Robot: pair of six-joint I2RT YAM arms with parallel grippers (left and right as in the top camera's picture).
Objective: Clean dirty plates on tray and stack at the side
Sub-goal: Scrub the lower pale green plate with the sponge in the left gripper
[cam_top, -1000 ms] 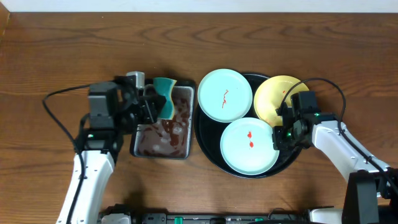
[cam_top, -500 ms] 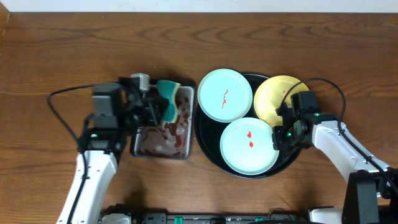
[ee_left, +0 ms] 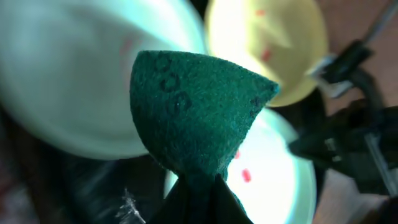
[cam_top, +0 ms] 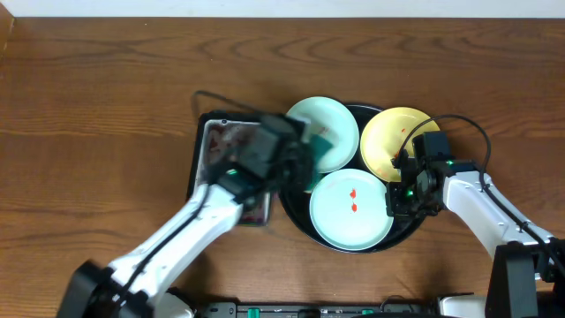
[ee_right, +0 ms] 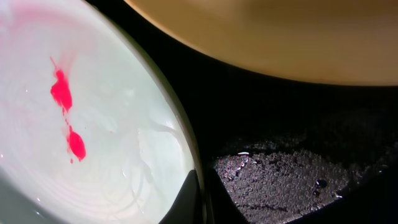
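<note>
On the tray [cam_top: 402, 228], my right hand [cam_top: 399, 193] pinches the rim of the stiff, probably slick near plate [cam_top: 349, 212]; my left hand [ee_left: 198, 202] clamps the sponge [ee_left: 196, 106].

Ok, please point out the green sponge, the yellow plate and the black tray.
green sponge [ee_left: 193, 106], left wrist view, middle of folded face
yellow plate [cam_top: 388, 141], overhead view, bare centre
black tray [ee_right: 280, 174], right wrist view, bare floor

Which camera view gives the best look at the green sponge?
The left wrist view: the green sponge fills the middle of the frame, folded, pinched in the left gripper, its rough texture clear. Overhead shows only a small green patch beside the left arm, over the far mint-green plate. The right wrist view does not show it.
</note>
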